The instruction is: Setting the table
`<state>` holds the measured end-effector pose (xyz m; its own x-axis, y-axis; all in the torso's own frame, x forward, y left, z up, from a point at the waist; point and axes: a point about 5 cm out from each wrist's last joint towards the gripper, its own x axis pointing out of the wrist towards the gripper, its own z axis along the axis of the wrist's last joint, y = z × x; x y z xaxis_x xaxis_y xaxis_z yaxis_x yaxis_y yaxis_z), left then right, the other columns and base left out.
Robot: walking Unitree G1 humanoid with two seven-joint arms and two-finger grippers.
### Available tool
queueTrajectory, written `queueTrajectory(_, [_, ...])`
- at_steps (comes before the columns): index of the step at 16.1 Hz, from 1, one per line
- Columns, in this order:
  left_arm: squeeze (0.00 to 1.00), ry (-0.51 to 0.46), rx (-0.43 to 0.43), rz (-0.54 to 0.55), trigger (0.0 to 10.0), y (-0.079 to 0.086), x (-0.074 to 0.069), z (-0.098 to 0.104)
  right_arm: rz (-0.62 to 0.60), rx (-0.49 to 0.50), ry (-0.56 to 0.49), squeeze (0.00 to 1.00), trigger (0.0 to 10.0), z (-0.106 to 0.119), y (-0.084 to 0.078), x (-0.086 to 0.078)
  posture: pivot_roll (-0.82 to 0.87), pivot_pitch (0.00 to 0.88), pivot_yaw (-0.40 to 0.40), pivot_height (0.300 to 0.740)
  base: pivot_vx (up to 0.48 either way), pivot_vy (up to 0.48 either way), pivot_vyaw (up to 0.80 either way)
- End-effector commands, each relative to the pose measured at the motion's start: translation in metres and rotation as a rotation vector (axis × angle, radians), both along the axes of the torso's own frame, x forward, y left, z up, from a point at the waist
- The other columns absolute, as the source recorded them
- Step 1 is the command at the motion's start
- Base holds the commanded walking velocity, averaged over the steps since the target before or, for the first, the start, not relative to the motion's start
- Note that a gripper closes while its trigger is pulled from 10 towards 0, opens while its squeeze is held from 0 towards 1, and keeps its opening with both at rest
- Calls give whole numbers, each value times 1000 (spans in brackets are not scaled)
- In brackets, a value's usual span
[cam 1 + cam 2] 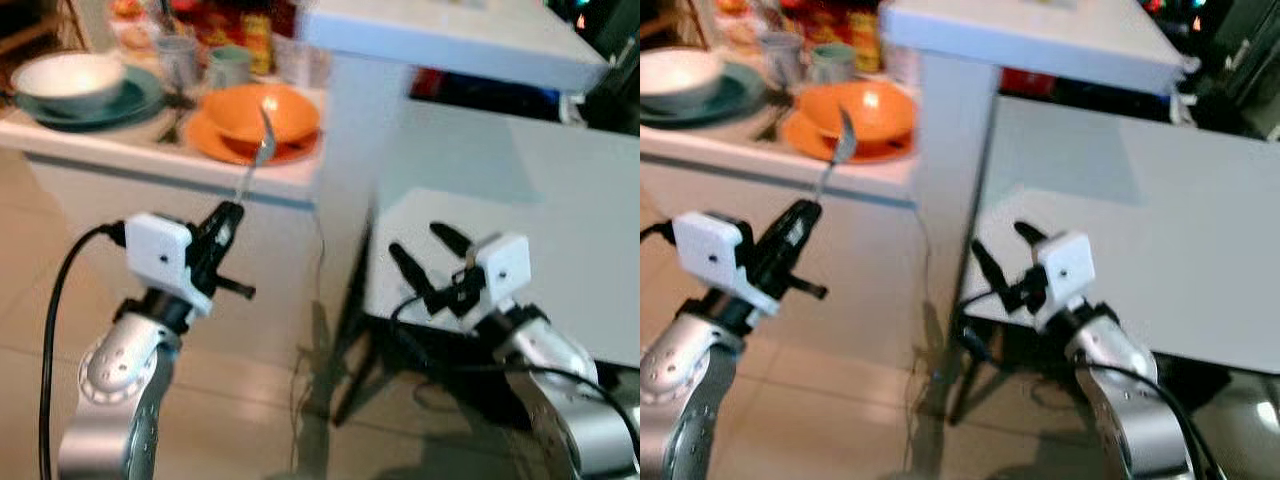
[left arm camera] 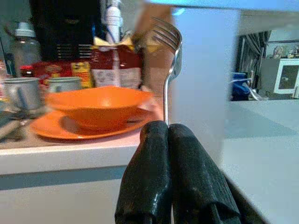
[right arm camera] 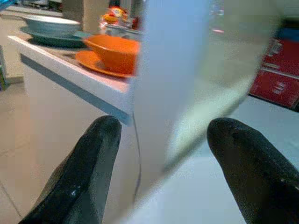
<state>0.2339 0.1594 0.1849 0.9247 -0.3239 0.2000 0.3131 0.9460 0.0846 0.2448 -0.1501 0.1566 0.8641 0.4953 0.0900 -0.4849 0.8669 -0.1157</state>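
The left gripper has its two black, matte fingers pressed flat together on the lower handle of a slim, shiny metal fork. The fork stands nearly upright, tines topmost, held out in front of the front edge of a white counter and not touching it. On the counter, near its right corner, sits a glossy orange bowl, round and shallow, resting on a matching orange plate. Toward the counter's left end a white bowl sits on a dark green plate. Between the two settings, further back, are two grey mugs, with red and yellow packets and a clear bottle behind them; labels are too blurred to read. A smooth white pillar rises just beside the counter's right corner and carries a flat white slab above. To its right lies a plain, pale white table. The right gripper hovers at the near left corner of that table, its rounded black fingers spread well apart and grasping nothing. A black cable loops from the left wrist. The floor is pale, glossy tile.
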Motion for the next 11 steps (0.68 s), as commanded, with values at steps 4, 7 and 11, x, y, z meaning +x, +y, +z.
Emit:
queueTrajectory(4, [0,57,44,93,10000,3,12,-11,-216,5,37,0,10000,-3,-26,11,6,52,-24,740,0,-480,0])
queueTrajectory(7, [0,57,89,100,10000,-2,22,-12,-344,71,57,0,10000,-3,-35,18,0,50,-17,740,0,-480,0])
queueTrajectory(11, [0,67,144,158,10000,-1,37,-12,-407,52,72,0,10000,-4,-35,21,-17,49,-1,740,0,-480,0])
